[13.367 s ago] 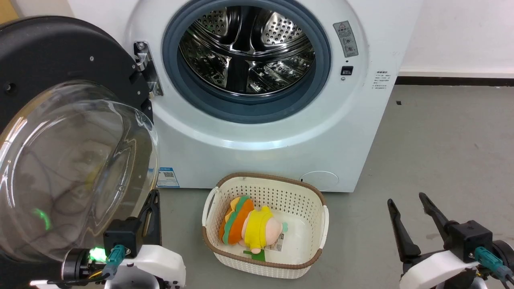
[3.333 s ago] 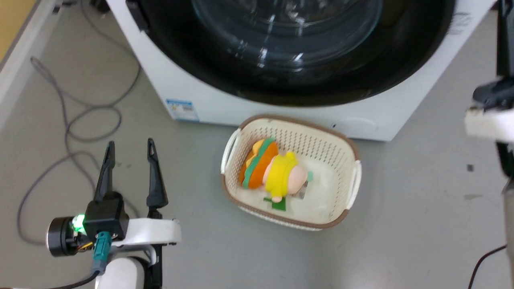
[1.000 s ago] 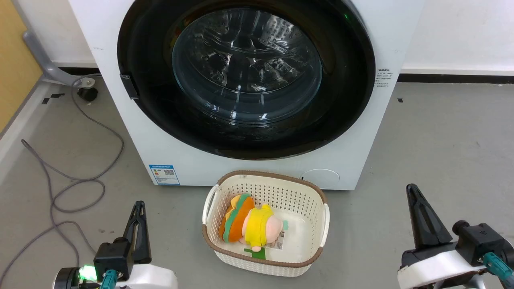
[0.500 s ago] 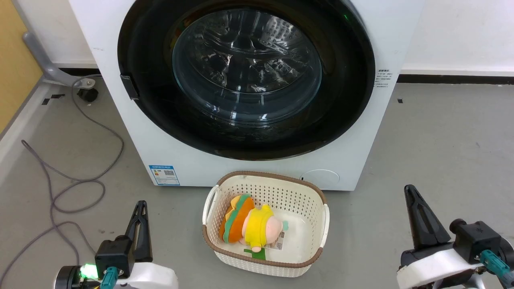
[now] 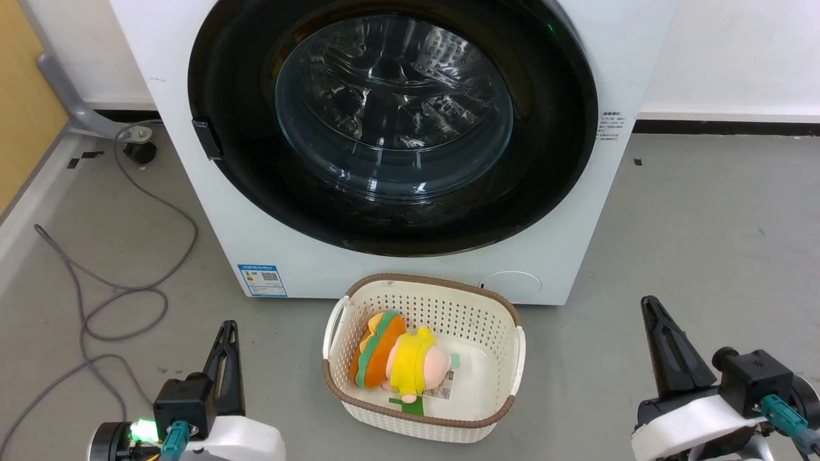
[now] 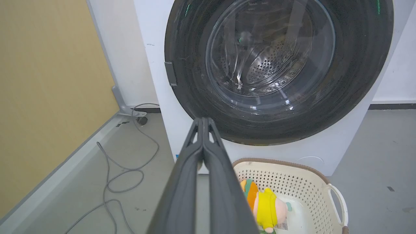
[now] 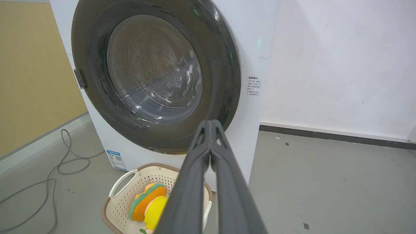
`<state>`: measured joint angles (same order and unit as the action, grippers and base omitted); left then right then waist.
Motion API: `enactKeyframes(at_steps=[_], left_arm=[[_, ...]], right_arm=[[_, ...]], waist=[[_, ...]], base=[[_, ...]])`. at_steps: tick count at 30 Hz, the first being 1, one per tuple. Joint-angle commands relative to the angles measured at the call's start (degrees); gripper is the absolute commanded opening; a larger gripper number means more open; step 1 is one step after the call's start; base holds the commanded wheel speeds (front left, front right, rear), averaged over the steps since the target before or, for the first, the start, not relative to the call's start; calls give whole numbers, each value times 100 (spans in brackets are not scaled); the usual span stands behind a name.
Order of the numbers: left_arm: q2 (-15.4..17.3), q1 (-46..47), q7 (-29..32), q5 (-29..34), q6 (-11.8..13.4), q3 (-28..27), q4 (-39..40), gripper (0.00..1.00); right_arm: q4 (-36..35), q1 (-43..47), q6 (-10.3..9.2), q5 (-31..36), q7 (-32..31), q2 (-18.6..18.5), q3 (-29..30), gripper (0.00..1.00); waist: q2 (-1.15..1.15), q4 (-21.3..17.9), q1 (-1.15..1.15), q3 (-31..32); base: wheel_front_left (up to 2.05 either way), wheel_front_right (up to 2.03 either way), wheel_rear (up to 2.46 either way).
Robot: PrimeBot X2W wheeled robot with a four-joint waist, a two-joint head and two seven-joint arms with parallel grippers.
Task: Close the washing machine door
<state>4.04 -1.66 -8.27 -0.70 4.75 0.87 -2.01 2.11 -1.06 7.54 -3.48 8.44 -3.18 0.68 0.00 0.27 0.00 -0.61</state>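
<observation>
The washing machine door [image 5: 394, 121] lies flat against the front of the white washing machine [image 5: 211, 211], its black frame flush and the steel drum dim behind the glass. The same door [image 6: 276, 65] [image 7: 152, 71] faces both wrist cameras. My left gripper [image 5: 229, 328] rests low at the lower left, fingertips [image 6: 203, 121] pressed together, holding nothing. My right gripper [image 5: 648, 302] sits at the lower right, also shut and empty, tips [image 7: 210, 123] touching. Both are well clear of the door.
A cream perforated basket [image 5: 506, 378] with a yellow and orange plush toy [image 5: 400, 362] stands on the floor just before the machine. A grey cable [image 5: 122, 301] loops on the floor at left, by a yellow wall panel [image 5: 25, 96].
Over the longer span the door went from swung wide open at the left to shut on the machine. In the last second both grippers barely moved in the head view.
</observation>
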Motion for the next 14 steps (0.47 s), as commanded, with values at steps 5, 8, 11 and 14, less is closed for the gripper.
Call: enactKeyframes(at_steps=[5,8,11,14], left_arm=[[-32,77,107,20,-80,-25,44,0],[-36,81,142,22,-99,-28,51,0],[-40,85,177,25,-119,-31,59,0],[-44,90,212,27,-138,-34,67,0]], right_arm=[[-54,53,-3,72,-121,16,-16,0],[-62,56,-3,86,-156,17,-19,0],[-70,58,-3,99,-191,17,-21,0],[-77,61,-3,113,-227,18,-24,0]], waist=[[0,-3,0,7],[0,-4,0,9],[0,-5,0,12],[0,-6,0,15]], base=[[0,0,0],[0,0,0],[0,0,0],[0,0,0]])
